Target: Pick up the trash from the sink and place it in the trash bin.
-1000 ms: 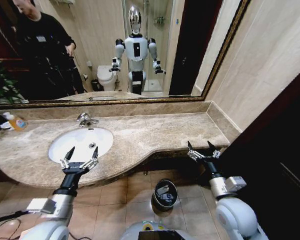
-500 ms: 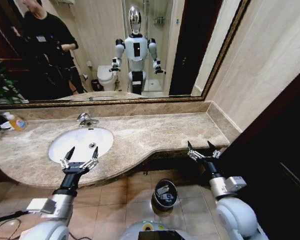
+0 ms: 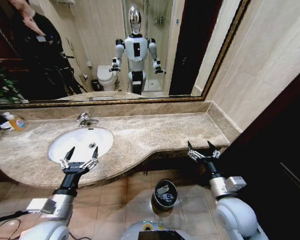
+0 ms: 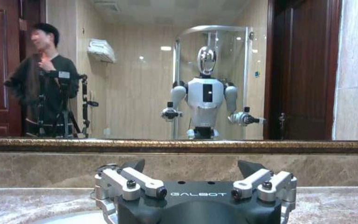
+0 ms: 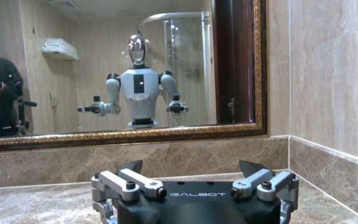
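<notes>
The white oval sink [image 3: 72,145] is set in the beige marble counter, with a chrome faucet [image 3: 85,119] behind it. My left gripper [image 3: 80,156] hovers open over the basin's near rim, and its fingers [image 4: 143,181] hold nothing. My right gripper [image 3: 202,149] stands open at the counter's right end, also with nothing between its fingers [image 5: 258,183]. The black trash bin [image 3: 165,194] sits on the floor tiles between my arms. White and blue pieces of trash [image 3: 163,190] lie inside it. The basin shows only its drain [image 3: 92,145].
A white-capped bottle [image 3: 16,121] stands at the counter's far left, next to a plant [image 3: 0,82]. A large mirror [image 3: 155,30] runs behind the counter. A tiled wall and a dark panel [image 3: 280,150] close in the right side.
</notes>
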Available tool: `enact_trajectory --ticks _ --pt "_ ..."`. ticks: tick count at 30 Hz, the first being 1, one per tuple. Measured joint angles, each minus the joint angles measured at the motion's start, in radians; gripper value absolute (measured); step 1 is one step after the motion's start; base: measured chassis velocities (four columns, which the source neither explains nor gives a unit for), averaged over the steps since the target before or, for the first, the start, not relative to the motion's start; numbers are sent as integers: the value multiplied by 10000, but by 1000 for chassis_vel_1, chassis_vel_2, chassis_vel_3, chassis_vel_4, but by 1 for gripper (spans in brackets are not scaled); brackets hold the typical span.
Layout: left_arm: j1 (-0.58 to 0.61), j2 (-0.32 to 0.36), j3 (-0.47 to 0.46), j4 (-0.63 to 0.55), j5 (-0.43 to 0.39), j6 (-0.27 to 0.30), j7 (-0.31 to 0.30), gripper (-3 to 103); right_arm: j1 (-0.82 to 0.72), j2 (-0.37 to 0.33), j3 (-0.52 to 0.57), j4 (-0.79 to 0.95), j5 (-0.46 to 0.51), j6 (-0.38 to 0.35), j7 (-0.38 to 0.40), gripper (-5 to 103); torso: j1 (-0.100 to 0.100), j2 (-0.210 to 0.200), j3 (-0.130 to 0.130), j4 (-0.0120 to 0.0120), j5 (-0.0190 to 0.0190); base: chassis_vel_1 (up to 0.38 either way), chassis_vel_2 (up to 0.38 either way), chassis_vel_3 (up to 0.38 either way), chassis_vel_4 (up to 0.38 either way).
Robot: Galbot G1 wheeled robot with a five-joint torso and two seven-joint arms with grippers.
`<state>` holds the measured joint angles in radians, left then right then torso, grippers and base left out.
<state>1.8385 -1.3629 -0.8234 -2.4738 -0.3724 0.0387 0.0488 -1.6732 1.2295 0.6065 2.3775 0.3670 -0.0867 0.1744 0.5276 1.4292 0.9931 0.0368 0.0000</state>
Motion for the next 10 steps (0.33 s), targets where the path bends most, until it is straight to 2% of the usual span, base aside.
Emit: enact_trajectory --ticks 10 --pt "0 -1 0 0 0 0 0 100 0 0 0 0 0 0 0 100 0 0 0 0 0 0 0 0 0"
